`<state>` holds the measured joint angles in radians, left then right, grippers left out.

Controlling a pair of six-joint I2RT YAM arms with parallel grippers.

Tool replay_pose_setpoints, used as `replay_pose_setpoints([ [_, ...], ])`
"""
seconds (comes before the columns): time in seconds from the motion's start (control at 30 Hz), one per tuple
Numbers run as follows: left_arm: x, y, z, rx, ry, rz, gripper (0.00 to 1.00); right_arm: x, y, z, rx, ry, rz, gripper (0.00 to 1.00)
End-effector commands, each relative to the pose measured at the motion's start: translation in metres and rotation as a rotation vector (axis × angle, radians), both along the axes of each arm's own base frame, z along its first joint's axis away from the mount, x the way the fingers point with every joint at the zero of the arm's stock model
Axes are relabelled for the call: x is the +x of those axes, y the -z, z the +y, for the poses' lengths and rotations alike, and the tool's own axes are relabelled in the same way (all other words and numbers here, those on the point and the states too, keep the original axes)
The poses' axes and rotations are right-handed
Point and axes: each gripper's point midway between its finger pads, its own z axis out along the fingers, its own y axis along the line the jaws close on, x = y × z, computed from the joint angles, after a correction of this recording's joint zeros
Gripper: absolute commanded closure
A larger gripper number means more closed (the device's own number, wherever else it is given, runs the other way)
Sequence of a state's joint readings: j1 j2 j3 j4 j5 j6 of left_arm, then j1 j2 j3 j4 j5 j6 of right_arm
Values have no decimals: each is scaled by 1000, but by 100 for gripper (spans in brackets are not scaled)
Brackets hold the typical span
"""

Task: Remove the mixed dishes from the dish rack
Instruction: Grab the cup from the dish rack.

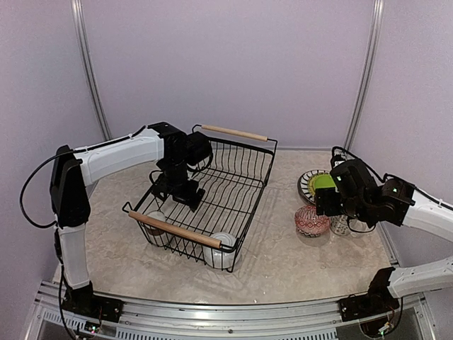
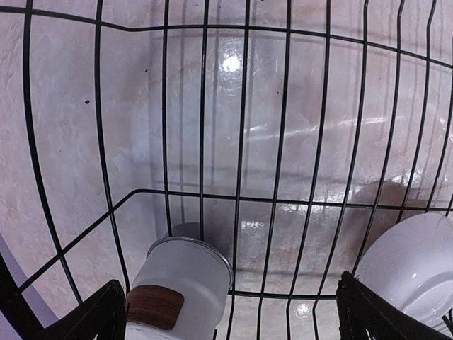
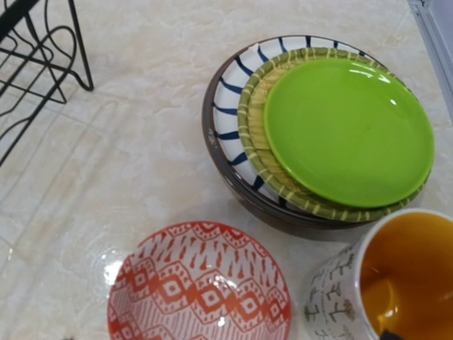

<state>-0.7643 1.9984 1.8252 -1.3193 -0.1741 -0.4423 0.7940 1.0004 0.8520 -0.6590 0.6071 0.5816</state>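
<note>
Found the rack (image 1: 244, 177) on the left half of the table (image 1: 283, 262), set at an angle, with a wooden handle at its far end and another at its near end. Saw the left gripper (image 1: 177, 193) low inside it, over the wire floor, its fingers (image 2: 99, 315) spread wide to the two lower corners of the wrist view and clasping nothing. Counted two pieces inside the rack, both toward its near end: a white mug (image 2: 185, 273) with a brown patch on its side, just by one finger, and a white dish (image 2: 416, 263) by the other. Could not tell whether either finger touched them.

Noted the other dishes out on the table, right of the rack. Made out a stack of plates (image 3: 318, 127): a dark-rimmed one at the bottom, then a striped plate (image 3: 228, 106), then a yellow-green ribbed one, and a green plate (image 3: 347, 131) on top. Saw a red bowl (image 3: 198, 283) upright near the stack but apart from it, and an orange mug (image 3: 403, 276) upright just beside the bowl, close against the stack's edge. Placed the right gripper (image 1: 327, 202) above bowl and mug. Found its jaws open, though the fingers were almost hidden in both views.
</note>
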Motion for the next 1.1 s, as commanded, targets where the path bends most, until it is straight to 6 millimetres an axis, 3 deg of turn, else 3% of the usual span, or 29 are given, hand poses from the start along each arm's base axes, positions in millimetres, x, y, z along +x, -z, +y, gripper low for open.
replay_pose_setpoints([
  [0.0, -42, 8, 47, 207, -8, 175, 1, 0, 3, -9, -25, 20, -2, 10],
  [0.23, -56, 21, 72, 304, -52, 206, 3, 5, 0, -3, -35, 11, -1, 9],
  [0.43, -60, 17, 87, 345, -93, 180, 1, 8, 2, 1, -46, 0, 6, 9],
  [0.77, -81, 20, 92, 321, -120, 237, 1, 11, 1, 3, -57, -4, 6, 8],
  [1.07, -96, 17, 79, 244, -111, 284, 4, 12, 2, 4, -58, -6, 9, 8],
])
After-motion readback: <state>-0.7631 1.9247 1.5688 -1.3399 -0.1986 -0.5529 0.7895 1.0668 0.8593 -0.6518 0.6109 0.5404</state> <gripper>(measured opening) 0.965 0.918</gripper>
